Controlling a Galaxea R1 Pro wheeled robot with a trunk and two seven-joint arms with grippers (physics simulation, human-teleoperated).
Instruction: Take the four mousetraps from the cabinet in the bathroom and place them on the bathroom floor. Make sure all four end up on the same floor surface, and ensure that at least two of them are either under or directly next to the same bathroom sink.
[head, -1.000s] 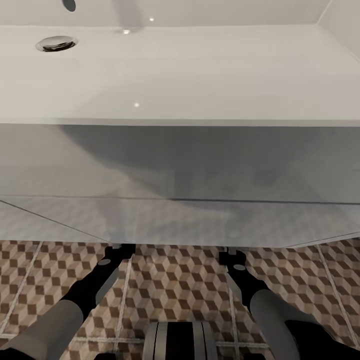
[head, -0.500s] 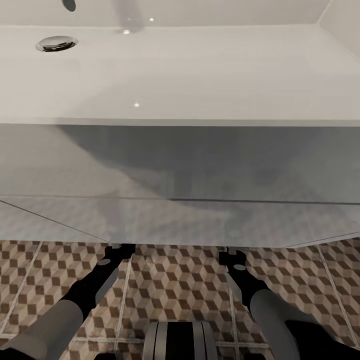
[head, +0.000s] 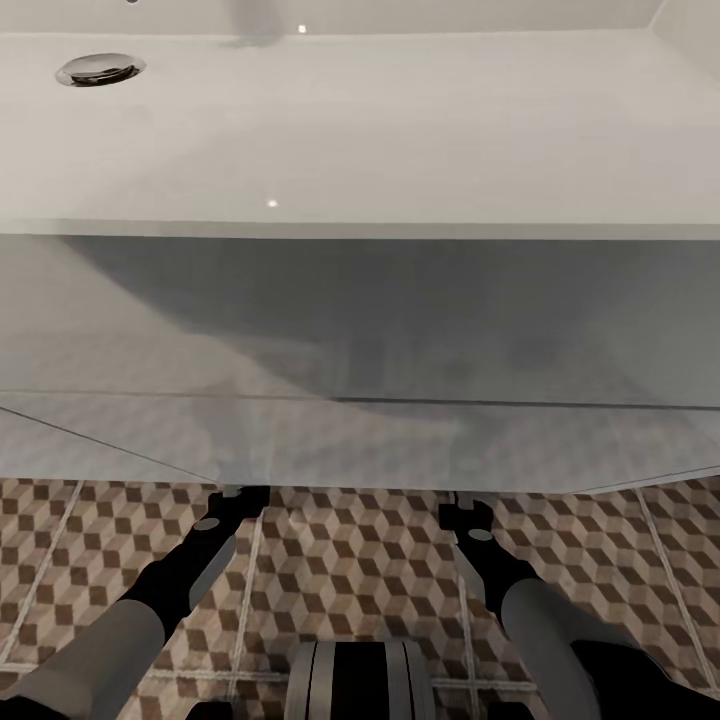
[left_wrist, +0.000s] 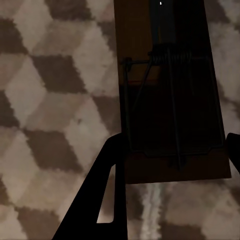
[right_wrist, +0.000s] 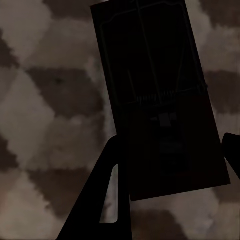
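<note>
A dark-brown mousetrap (left_wrist: 170, 100) with a wire spring lies between the fingers of my left gripper (left_wrist: 175, 142), close over the cube-patterned bathroom floor (left_wrist: 55, 100). Both fingers touch its long edges. My right gripper (right_wrist: 172, 142) holds another mousetrap (right_wrist: 150, 65) the same way, in deep shadow over the tiles. In the head view both forearms (head: 200, 560) (head: 490, 560) reach forward and pass under the white vanity's lower edge (head: 360, 470). The white sink (head: 360, 130) sits on top of it. The cabinet is out of view.
The sink's chrome drain (head: 100, 69) is at the far left of the basin. The vanity front (head: 360, 320) rises directly ahead of my arms. Patterned floor tiles (head: 350, 570) stretch between my forearms, and my base (head: 360, 680) is at the near edge.
The head view has shifted a little, so the sink and drain sit higher in the picture. That is camera motion. Both arms keep the same place.
</note>
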